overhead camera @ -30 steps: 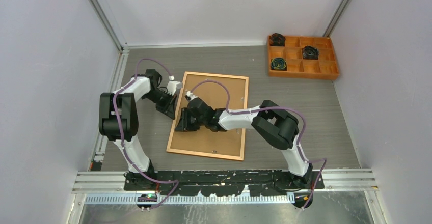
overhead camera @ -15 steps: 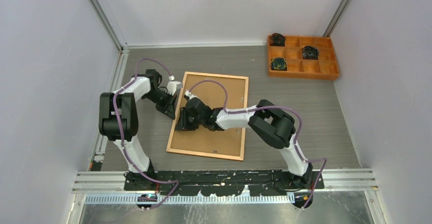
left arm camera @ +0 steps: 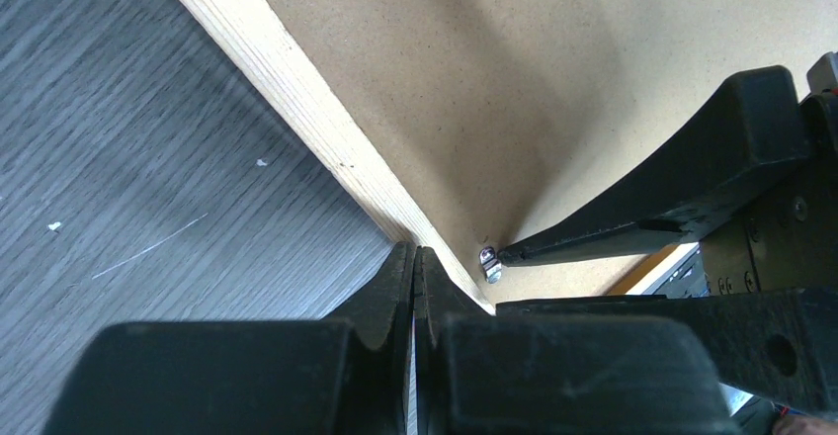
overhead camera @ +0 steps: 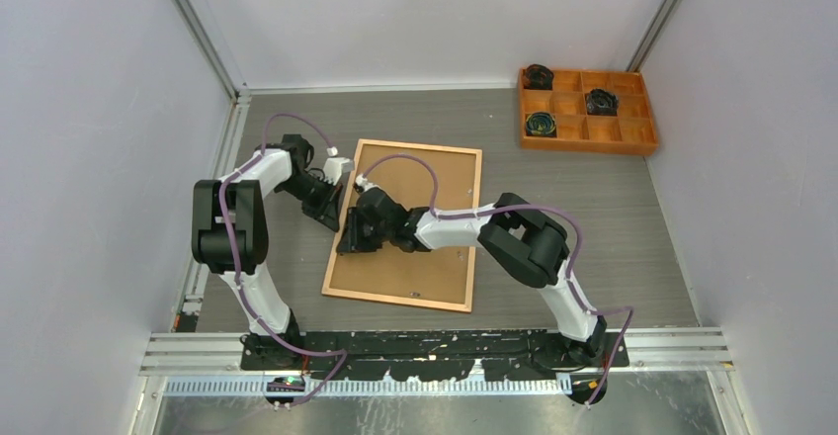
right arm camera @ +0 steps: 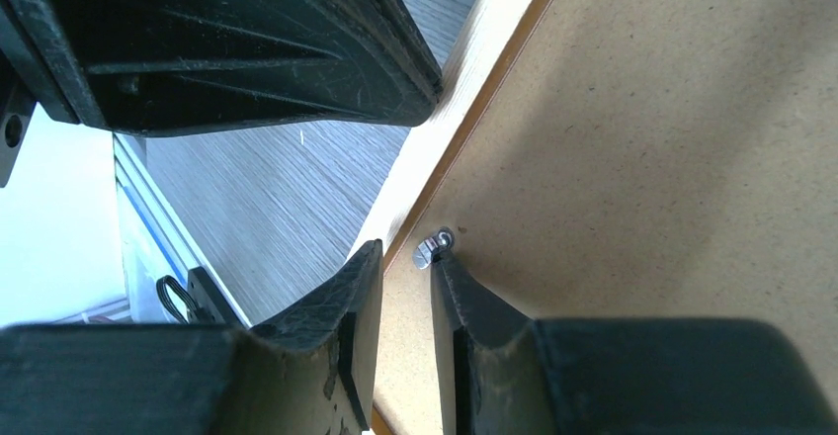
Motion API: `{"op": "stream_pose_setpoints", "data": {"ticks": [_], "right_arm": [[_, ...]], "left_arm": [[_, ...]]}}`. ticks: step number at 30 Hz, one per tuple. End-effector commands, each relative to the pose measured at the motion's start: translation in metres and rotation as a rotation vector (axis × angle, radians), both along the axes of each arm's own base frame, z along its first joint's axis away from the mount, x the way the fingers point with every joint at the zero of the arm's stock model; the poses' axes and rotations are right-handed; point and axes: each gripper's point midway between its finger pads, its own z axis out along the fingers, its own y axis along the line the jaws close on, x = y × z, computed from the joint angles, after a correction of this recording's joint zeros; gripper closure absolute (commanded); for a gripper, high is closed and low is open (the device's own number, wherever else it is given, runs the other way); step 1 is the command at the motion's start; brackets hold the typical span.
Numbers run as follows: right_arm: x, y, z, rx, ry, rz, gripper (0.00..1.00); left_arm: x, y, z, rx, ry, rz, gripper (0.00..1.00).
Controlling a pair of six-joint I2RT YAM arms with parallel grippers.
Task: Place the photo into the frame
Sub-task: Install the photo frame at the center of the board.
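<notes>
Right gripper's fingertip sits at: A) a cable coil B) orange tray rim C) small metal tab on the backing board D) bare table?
C: the right wrist view shows the right gripper with one fingertip at the metal tab on the backing board, beside the frame rail.

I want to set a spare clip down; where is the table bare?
Bare table lies between the frame and the orange tray, and along the back wall. It is crowded at the frame's left edge, where the left pincer and right pincer sit.

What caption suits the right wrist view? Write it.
Right end effector, fingers slightly apart, tip at a metal tab on the backing board beside the frame.
</notes>
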Motion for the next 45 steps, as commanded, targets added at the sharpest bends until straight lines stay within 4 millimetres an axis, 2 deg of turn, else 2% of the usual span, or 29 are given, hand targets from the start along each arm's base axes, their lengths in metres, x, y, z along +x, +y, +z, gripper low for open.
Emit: {"op": "stream_pose_setpoints", "data": {"ticks": [1,5,14,21,33,40,45], "right_arm": [[0.006,0.003,-0.015,-0.041,-0.021,-0.029,0.71],[0.009,0.005,-0.015,-0.046,-0.023,-0.043,0.72],[-0.008,-0.001,-0.009,-0.043,-0.031,-0.038,0.72],[-0.007,0.002,-0.009,-0.045,-0.024,-0.037,0.72],[-0.017,-0.009,-0.001,-0.039,-0.017,-0.049,0.72],[-0.021,-0.007,0.002,-0.041,-0.023,-0.040,0.72],[-0.020,-0.001,-0.004,-0.048,-0.021,-0.028,0.71]], "left_arm": [[0.000,-0.003,-0.001,-0.011,0.000,-0.021,0.99],[0.000,-0.003,-0.002,-0.013,0.003,-0.021,0.99],[-0.001,-0.003,-0.001,-0.010,0.001,-0.026,0.99],[-0.002,-0.002,-0.001,-0.006,0.000,-0.028,1.00],[-0.003,-0.001,0.000,0.000,-0.003,-0.031,0.99],[-0.003,-0.001,0.001,-0.001,-0.007,-0.031,0.99],[-0.003,-0.001,0.000,-0.003,-0.005,-0.030,1.00]]}}
